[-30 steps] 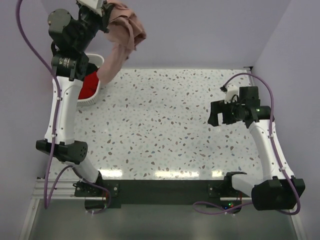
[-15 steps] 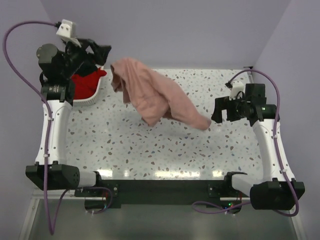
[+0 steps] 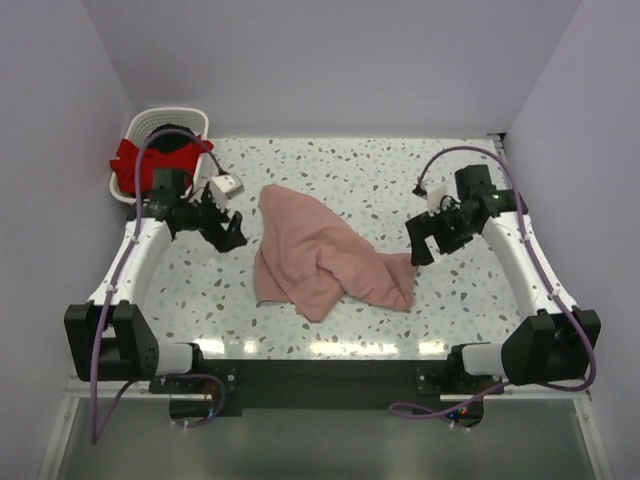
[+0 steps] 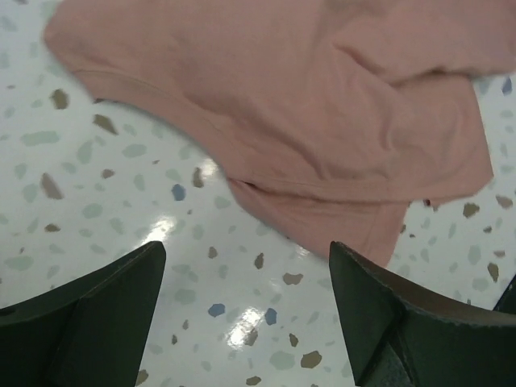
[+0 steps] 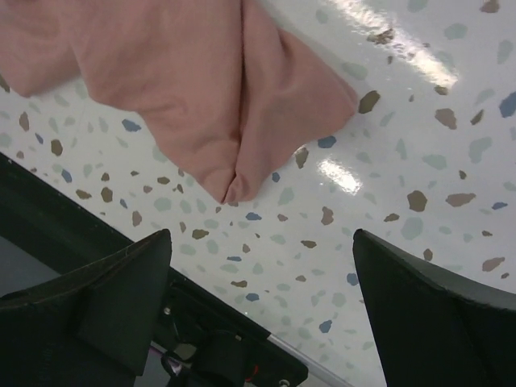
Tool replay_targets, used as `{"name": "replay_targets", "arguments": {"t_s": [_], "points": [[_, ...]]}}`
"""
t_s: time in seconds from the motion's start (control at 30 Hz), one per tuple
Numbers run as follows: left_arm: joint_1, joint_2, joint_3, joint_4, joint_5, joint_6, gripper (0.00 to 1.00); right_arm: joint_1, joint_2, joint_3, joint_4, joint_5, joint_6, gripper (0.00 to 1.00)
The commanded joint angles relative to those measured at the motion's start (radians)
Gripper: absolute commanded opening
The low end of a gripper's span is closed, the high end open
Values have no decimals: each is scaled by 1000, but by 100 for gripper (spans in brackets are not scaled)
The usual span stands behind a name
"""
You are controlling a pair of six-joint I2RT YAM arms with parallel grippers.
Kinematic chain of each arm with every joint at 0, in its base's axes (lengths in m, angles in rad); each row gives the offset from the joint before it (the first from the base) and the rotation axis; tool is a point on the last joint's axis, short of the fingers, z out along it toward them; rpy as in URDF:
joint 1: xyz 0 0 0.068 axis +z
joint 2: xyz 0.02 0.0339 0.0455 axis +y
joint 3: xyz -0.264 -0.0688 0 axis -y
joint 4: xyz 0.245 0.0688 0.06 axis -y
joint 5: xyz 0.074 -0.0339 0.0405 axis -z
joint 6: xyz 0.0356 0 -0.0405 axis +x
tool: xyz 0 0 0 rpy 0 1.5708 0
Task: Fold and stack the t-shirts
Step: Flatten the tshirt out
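A salmon-pink t-shirt (image 3: 320, 255) lies crumpled in the middle of the speckled table, and shows in the left wrist view (image 4: 322, 105) and the right wrist view (image 5: 185, 89). A red t-shirt (image 3: 135, 160) hangs over the rim of the white basket (image 3: 165, 122) at the back left, with dark cloth inside it. My left gripper (image 3: 232, 235) hovers open just left of the pink shirt, nothing between its fingers (image 4: 97, 306). My right gripper (image 3: 418, 245) stands open at the shirt's right end, holding nothing.
The basket stands in the back left corner against the wall. Purple cables loop from both arms. The table's near edge and black mounting rail (image 3: 320, 380) run along the bottom; that rail also shows under the right gripper (image 5: 201, 347).
The left gripper let go of the pink shirt, which flew from above the basket and landed mid-table. The left arm swung down to the table; the right gripper barely moved.
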Motion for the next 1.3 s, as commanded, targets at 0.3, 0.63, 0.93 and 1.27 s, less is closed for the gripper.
{"name": "replay_targets", "arguments": {"t_s": [0.3, 0.63, 0.93, 1.27], "points": [[-543, -209, -345, 183, -128, 277, 79, 108, 206, -101, 129, 67, -18, 82], [-976, -115, -431, 427, -304, 306, 75, 109, 284, -95, 195, 51, 55, 77], [-1054, 77, -427, 616, -410, 263, 82, 109, 397, -71, 223, 22, 83, 74], [-1023, 62, -313, 428, -432, 183, 4, 101, 383, -73, 232, 69, 85, 0]]}}
